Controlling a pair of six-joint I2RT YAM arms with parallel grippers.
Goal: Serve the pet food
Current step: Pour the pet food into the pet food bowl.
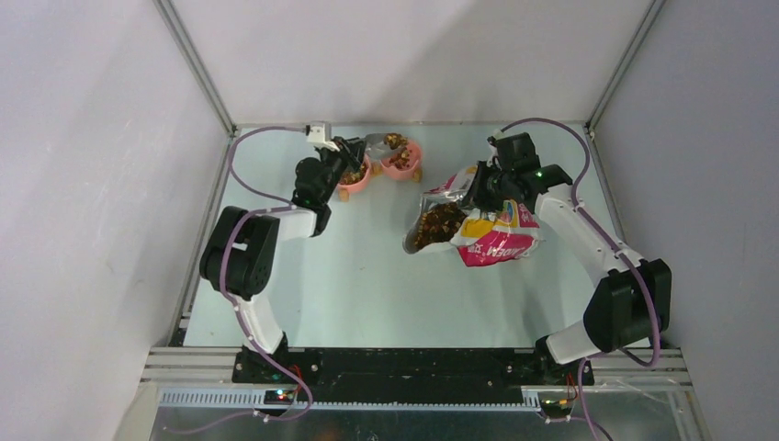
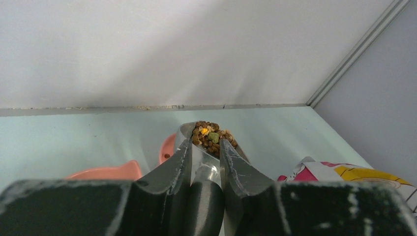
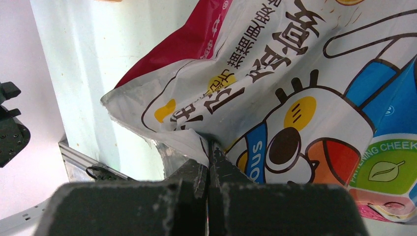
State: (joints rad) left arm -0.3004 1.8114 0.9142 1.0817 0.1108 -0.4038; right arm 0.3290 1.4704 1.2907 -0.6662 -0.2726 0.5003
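While the left fingers (image 2: 184, 157) are clamped on the handle of the scoop (image 2: 195, 133), the right fingers (image 3: 202, 172) are pinched shut on an edge of the bag (image 3: 295, 98). The scoop is of bare metal, is held roughly level, and carries a small heap of kibble (image 2: 212, 137). Most pellets in it are brown, with one yellow and one green piece on top. In the overhead view the scoop is near the back edge of the desk (image 1: 367, 285), a little left of centre, above two pink bowls. The left bowl (image 1: 349, 187) is partly covered by the left wrist. The right bowl (image 1: 406, 173) stands just beside it, and whether the two touch cannot be told. Both bowls contain kibble. Whether the scoop touches either rim cannot be told either. The bag lies on its side right of centre, apart from the bowls, with its open mouth facing left. More kibble shows as a brown mass inside that mouth. The right fingers grip the bag at the far edge of the mouth and hold that edge raised off the desk. The right wrist view shows a crumpled flap of the foil pressed between the closed fingers. The bag's print is white, pink and yellow, with a cartoon animal face, dark lettering and a green leaf badge. The left wrist view shows one corner of the bag at lower right, well clear of the scoop.
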